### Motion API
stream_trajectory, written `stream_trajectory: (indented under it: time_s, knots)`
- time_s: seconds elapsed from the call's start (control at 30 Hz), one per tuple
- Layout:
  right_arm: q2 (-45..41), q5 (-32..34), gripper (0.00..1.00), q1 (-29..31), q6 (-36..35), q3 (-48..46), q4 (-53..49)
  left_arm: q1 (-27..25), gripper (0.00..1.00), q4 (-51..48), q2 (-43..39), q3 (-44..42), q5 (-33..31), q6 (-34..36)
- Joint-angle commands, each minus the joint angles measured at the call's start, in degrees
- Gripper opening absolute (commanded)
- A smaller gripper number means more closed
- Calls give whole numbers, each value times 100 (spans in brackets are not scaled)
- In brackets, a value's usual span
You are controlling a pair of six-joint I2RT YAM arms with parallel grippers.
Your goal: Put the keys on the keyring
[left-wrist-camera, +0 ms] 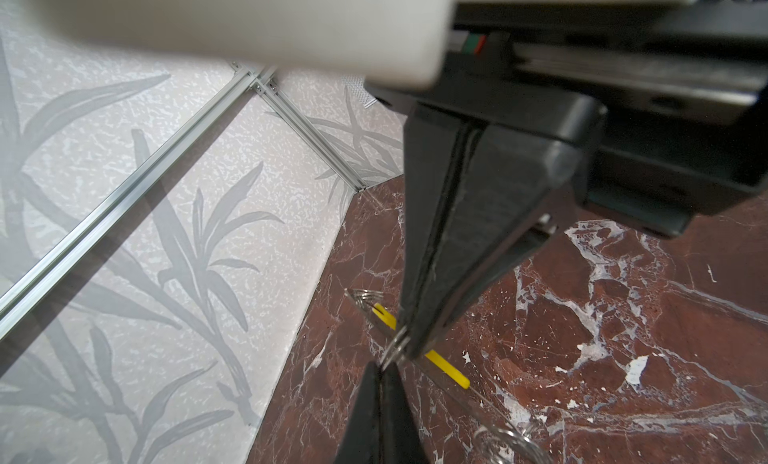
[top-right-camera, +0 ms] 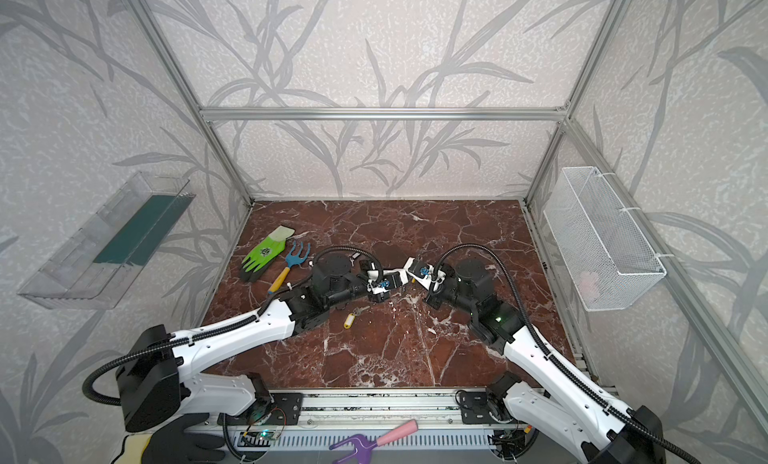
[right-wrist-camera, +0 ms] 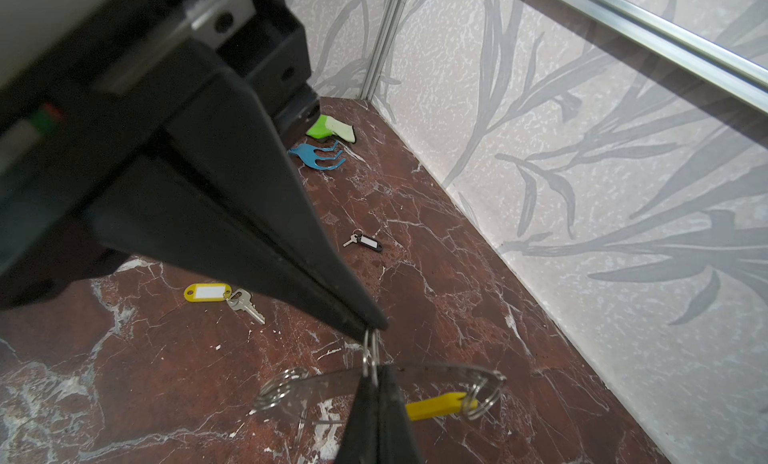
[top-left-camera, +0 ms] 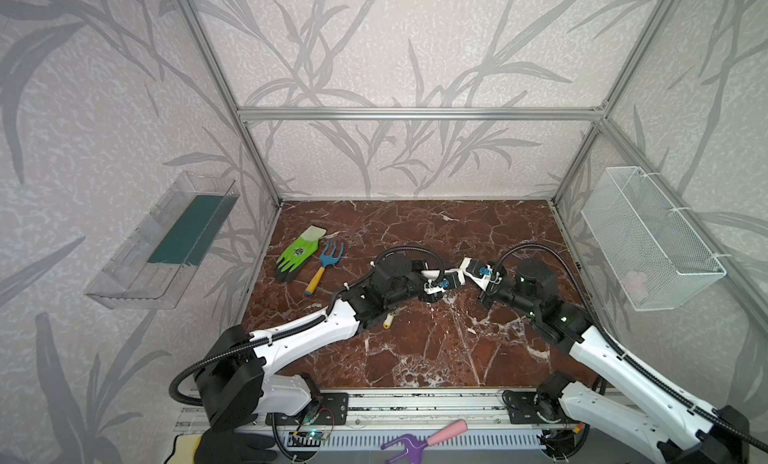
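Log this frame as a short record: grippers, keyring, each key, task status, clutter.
left gripper: shut on keyring
right gripper: shut on keyring
yellow-tag key: loose on table
black-fob key: loose on table
keys on keyring: none yet
clutter: green glove, blue hand rake, back left of table

Glossy marble-look table point(top-left-camera: 415, 350); shiny metal keyring point(right-wrist-camera: 432, 406), yellow plastic segment.

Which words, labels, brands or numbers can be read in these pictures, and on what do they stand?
No text can be read anywhere.
Yellow tag: white label insert, blank.
Black fob: white insert, blank as far as it shows.
Green glove: dark printed emblem, too blurred to read.
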Motion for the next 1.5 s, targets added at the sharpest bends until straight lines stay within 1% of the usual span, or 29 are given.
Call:
stream_trajectory:
  time_s: [0.0,0.13,0.17,0.23,0.33,0.4,0.47,0.63,0.77,0.87,1.07,1.3,1.47]
  knots:
    - [0,-347,0,62,141,155,364,-39,0,296,55,109,-85,30]
    - [-33,-391,0,61,145,35,521,-31,0,304,-30,52,85,6]
    - [-43,-363,1,64,137,-5,541,-11,0,295,-62,39,175,-20]
    - [-53,-292,8,58,124,-59,558,34,0,282,-123,9,332,-110]
    - [-94,-276,14,34,108,-135,581,125,0,261,-221,-46,678,-280]
    - [-152,-282,20,-1,149,-207,656,193,0,223,-279,-66,925,-392]
    - [-216,-295,23,-49,192,-266,721,255,0,180,-319,-89,1139,-491]
    - [-397,-522,28,-216,304,-452,840,402,0,288,-418,-181,1522,-767]
    - [-541,-756,28,-332,367,-595,1027,478,0,276,-476,-199,1810,-905]
    - [-606,-1131,26,-436,457,-688,1252,522,0,277,-494,-206,1973,-1009]
    - [-550,-1747,21,-460,555,-798,1646,584,0,445,-503,-230,2210,-1248]
    - [-492,-1859,14,-461,559,-828,1715,667,0,715,-541,-306,2353,-1500]
    - [-510,-1893,11,-465,578,-858,1852,699,0,677,-550,-301,2417,-1532]
